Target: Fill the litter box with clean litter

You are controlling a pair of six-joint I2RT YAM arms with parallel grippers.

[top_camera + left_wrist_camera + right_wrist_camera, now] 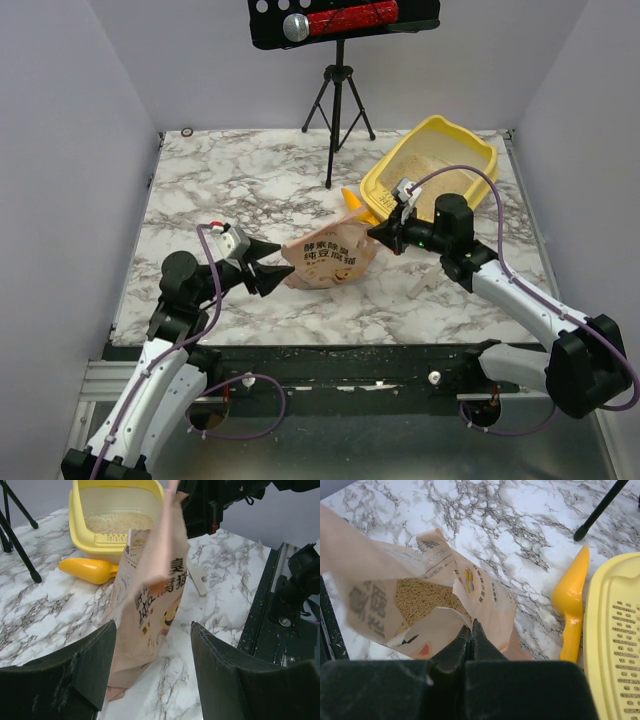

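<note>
The yellow litter box (440,124) stands at the back right with beige clean litter (425,165) inside; it also shows in the left wrist view (80,525) and at the right edge of the right wrist view (615,630). A tan printed paper bag (330,262) stands mid-table, open, with more litter (420,597) in it. My right gripper (471,625) is shut on the bag's torn top edge (378,236). By the upper left end of the bag's mouth my left gripper (152,630) is part open, its fingers well above the table, not pressing the bag.
A yellow-orange scoop (352,205) lies between bag and litter box. A black tripod (338,110) stands at the back centre, one leg reaching toward the scoop (597,510). A small white strip (425,283) lies on the marble under the right arm.
</note>
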